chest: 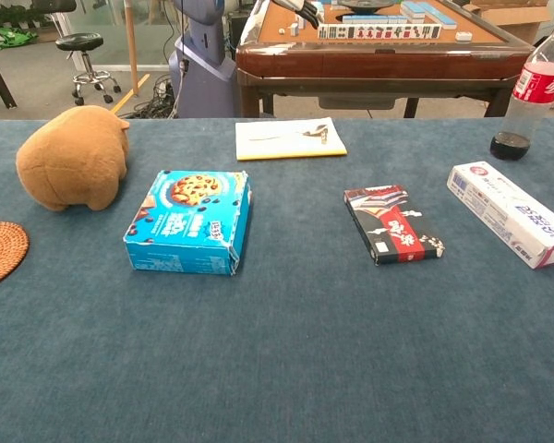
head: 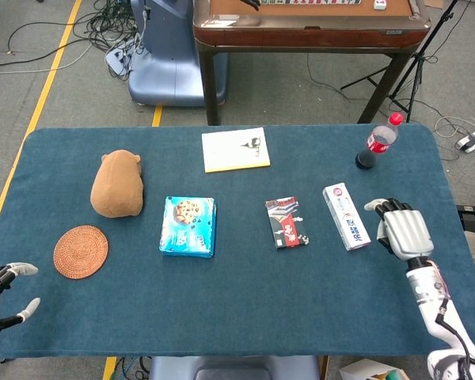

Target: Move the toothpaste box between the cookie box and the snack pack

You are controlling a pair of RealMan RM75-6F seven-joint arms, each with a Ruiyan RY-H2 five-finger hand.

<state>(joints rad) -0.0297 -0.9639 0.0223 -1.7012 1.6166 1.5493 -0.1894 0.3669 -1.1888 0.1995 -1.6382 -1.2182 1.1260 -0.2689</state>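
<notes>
Only the head view shows the hands: the right hand (head: 402, 229) hovers just beside the toothpaste box (head: 347, 216), on its outer side, holding nothing, fingers curled together as far as can be told from above, since whether a fingertip touches the carton is not clear; the left hand (head: 1, 289) sits at the near left edge of the table (head: 237, 317), also empty with its fingers apart. The chest view shows neither hand but gives the low, close look at surfaces: the blue cloth has a short felt-like nap, the cookie box (chest: 191, 221) is a flat teal carton with dented corners and a printed biscuit on its lid, and the snack pack (chest: 392, 224) is a glossy black and red packet lying flat. The toothpaste box (chest: 509, 213) is a long, narrow white carton with blue and red print, lying flat to the right of the snack pack and well apart from the cookie box, so the gap between those two stands unfilled. Behind it is a cola bottle (head: 378, 142) with a red cap. A brown plush animal (chest: 74, 156), a round woven coaster (head: 81, 252) and a thin white booklet (head: 235, 149) lie elsewhere on the cloth
</notes>
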